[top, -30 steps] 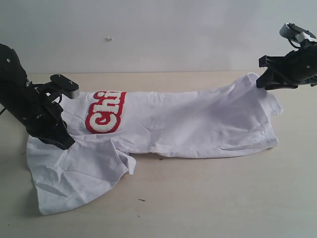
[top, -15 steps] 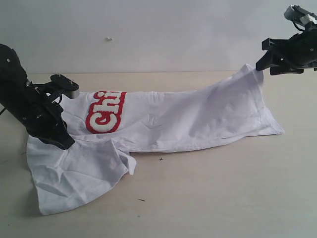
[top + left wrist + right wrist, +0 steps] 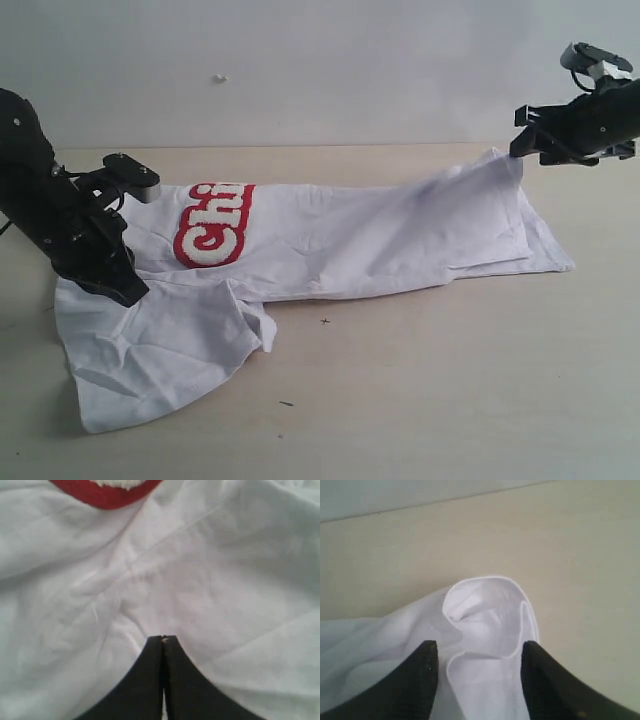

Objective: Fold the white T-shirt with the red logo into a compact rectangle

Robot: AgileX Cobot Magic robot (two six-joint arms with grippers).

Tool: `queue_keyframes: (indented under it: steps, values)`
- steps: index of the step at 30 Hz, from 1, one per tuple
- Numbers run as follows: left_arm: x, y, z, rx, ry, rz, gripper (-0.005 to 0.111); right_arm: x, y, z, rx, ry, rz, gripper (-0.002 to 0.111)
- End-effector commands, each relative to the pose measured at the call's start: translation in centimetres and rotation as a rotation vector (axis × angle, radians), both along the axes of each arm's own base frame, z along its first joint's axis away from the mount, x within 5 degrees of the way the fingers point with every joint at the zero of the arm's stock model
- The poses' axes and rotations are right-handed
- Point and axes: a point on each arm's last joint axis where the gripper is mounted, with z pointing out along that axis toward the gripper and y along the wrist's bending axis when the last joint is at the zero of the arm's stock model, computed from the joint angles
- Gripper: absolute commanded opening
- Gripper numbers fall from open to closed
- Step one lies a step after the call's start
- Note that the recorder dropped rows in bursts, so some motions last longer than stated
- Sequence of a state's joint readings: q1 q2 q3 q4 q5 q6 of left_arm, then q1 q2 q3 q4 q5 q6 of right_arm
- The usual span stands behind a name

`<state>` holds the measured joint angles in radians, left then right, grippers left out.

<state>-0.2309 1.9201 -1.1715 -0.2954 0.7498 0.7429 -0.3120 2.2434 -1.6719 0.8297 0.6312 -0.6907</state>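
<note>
The white T-shirt (image 3: 380,240) lies stretched across the table, its left part crumpled toward the front. The red logo (image 3: 212,225) shows only its first letters, the rest being folded under. My left gripper (image 3: 128,292) is down on the shirt just left of the logo. In the left wrist view its tips (image 3: 163,638) are shut and creases in the cloth (image 3: 225,580) run to them; a red edge of the logo (image 3: 107,492) shows beyond. My right gripper (image 3: 517,148) hangs at the raised hem corner. Its fingers (image 3: 422,680) stand wide apart around the curled hem (image 3: 485,615).
The tan table (image 3: 420,400) runs back to a pale wall (image 3: 330,60). A few small dark specks (image 3: 324,321) lie on the wood in front of the shirt.
My right gripper rose with the hem corner, then came back down. The shirt's right end has spread flatter on the table. The left arm has stayed put.
</note>
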Motion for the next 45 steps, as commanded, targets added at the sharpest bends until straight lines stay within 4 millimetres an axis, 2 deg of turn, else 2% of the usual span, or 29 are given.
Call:
queue_keyframes:
  steps: [1,4,8,11,13,19,21,24,28,31,33,36,38,41,43,45]
  values:
    - [-0.1,0.0,0.3,-0.010,-0.006,0.005,0.000,0.8,-0.8,2.7,-0.085,-0.009,0.002,0.051]
    - [-0.1,0.0,0.3,-0.010,-0.006,0.005,0.000,0.7,-1.1,2.5,-0.129,0.028,0.027,0.056]
    - [-0.1,0.0,0.3,-0.010,-0.006,0.005,0.000,0.4,-1.1,-0.3,-0.104,0.148,0.022,0.075]
    - [-0.1,0.0,0.3,-0.007,-0.010,0.004,0.000,0.3,-1.0,-0.7,-0.079,0.175,0.021,0.079]
    - [0.0,0.0,0.3,-0.008,-0.015,0.005,0.000,0.5,-1.1,0.3,-0.088,0.151,0.022,0.079]
    - [0.1,0.0,0.4,-0.008,-0.033,0.009,0.000,0.8,-1.0,7.5,-0.120,0.012,0.027,0.075]
    - [0.1,0.0,0.4,-0.008,-0.035,0.010,0.000,0.6,-1.0,9.1,-0.113,-0.006,0.002,0.074]
    - [0.1,0.0,0.4,-0.008,-0.036,0.008,0.000,0.0,-1.4,8.9,-0.179,0.067,-0.023,0.073]
    - [0.1,0.0,0.4,-0.008,-0.030,0.007,0.000,-0.6,-2.2,7.0,-0.271,0.215,-0.054,0.073]
    - [0.1,0.0,0.4,-0.008,-0.030,0.007,0.000,-0.3,-1.7,7.5,-0.177,0.184,-0.083,0.073]
    - [0.2,0.0,0.4,-0.008,-0.038,0.009,0.000,0.1,-0.2,8.2,-0.074,0.136,-0.005,0.072]
    - [0.3,0.0,0.4,-0.007,-0.053,0.011,0.000,0.0,2.3,7.9,0.006,0.170,0.109,0.068]
    - [0.3,0.0,0.4,-0.006,-0.057,0.008,0.000,-0.4,3.1,6.9,-0.049,0.283,0.132,0.064]
    - [0.3,0.0,0.4,-0.006,-0.059,0.006,0.000,-1.4,3.2,5.0,-0.156,0.500,0.076,0.052]
    - [0.3,0.0,0.4,-0.006,-0.059,0.006,0.000,-1.7,3.5,4.2,-0.156,0.517,0.112,0.037]
    - [0.3,0.0,0.4,-0.008,-0.057,0.007,0.000,-2.1,4.4,3.2,-0.082,0.516,0.197,0.017]
